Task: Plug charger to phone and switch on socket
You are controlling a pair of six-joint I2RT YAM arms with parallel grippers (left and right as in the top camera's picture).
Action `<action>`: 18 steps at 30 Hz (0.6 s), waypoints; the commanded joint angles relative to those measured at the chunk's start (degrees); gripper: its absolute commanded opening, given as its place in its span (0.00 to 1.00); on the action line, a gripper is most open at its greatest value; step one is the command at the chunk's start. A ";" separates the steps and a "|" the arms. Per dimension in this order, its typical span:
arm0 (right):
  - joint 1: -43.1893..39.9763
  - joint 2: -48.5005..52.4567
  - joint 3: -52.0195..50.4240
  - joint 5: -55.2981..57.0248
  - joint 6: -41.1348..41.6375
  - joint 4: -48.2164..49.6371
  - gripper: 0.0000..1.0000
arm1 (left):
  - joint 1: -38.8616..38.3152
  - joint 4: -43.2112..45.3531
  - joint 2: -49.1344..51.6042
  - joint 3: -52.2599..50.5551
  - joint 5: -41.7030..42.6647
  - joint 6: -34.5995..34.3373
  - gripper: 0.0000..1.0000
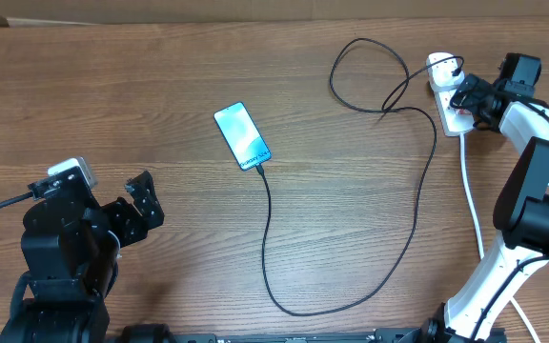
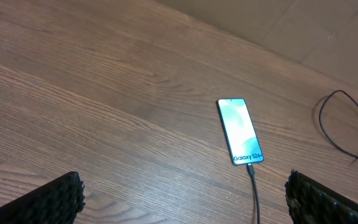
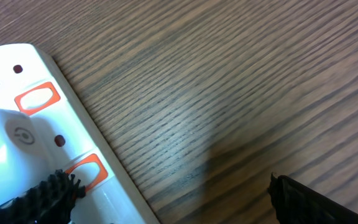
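The phone [image 1: 241, 136] lies on the table with its light blue screen up; it also shows in the left wrist view [image 2: 240, 131]. The black charger cable [image 1: 271, 248] has its tip in the phone's near end and loops across the table to a white plug [image 1: 438, 64] in the white socket block [image 1: 452, 114]. My right gripper [image 1: 468, 97] is open, one finger resting on the socket [image 3: 36, 143] beside an orange-red switch [image 3: 87, 171]. My left gripper [image 1: 133, 211] is open and empty, near the table's front left.
The socket's thick white cord [image 1: 473, 205] runs down the right side toward the right arm's base. A second orange-red switch [image 3: 37, 98] sits farther along the block. The cable's upper loop [image 1: 360, 76] lies left of the socket.
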 commanded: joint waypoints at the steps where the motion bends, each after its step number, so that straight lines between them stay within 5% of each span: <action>1: -0.07 -3.65 1.81 3.76 -0.87 0.07 1.00 | -0.22 0.02 0.07 -0.13 -0.94 -0.42 1.00; 18: -0.07 -2.56 1.77 2.95 2.64 0.81 1.00 | -0.22 0.04 0.07 -0.13 -0.94 -0.42 1.00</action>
